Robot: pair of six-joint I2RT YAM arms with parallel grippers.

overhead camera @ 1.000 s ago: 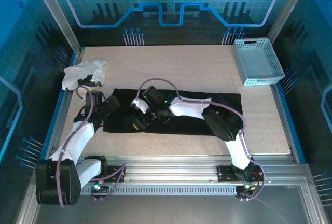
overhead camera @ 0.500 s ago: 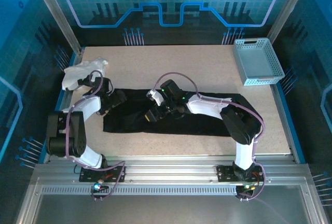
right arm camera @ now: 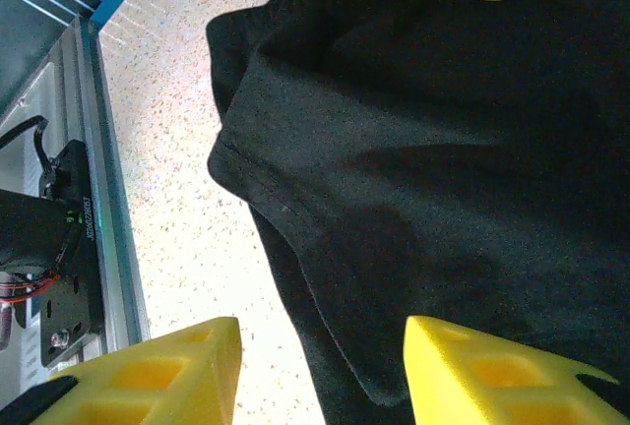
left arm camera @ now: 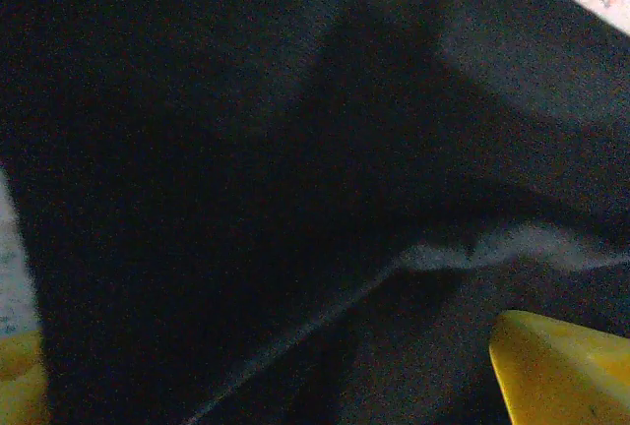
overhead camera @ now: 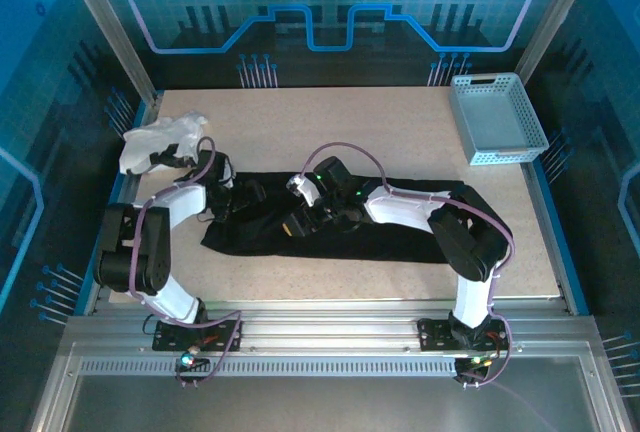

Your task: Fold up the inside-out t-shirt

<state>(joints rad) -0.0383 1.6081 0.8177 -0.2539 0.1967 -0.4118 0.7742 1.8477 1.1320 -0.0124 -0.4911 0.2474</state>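
Inside-out t-shirt (overhead camera: pixel 400 242) is lying as a long dark band across the middle of the table (overhead camera: pixel 350 117), running side to side between both arms. To me it looks partway folded, a strip that wants doubling over.

Left gripper (overhead camera: pixel 240 197) sits over the shirt's left end. Its wrist cam shows the yellow fingers (left arm camera: pixel 556 366) spread wide at the frame's bottom corners with black cloth and a seam ridge under them, nothing pinched as far as I can see. My guess is it's there to take hold of that end.

Right gripper (overhead camera: pixel 295 222) hangs just beside it, a bit toward the middle. Its jaws are apart too. On the right wrist cam the near hem corner lies in the gap between the fingers (right arm camera: pixel 492 371), bare table beside it. It seems lined up to catch that edge.

White plastic bag is bunched in the far left corner, and the blue basket (overhead camera: pixel 470 142) sits far right, both well clear.
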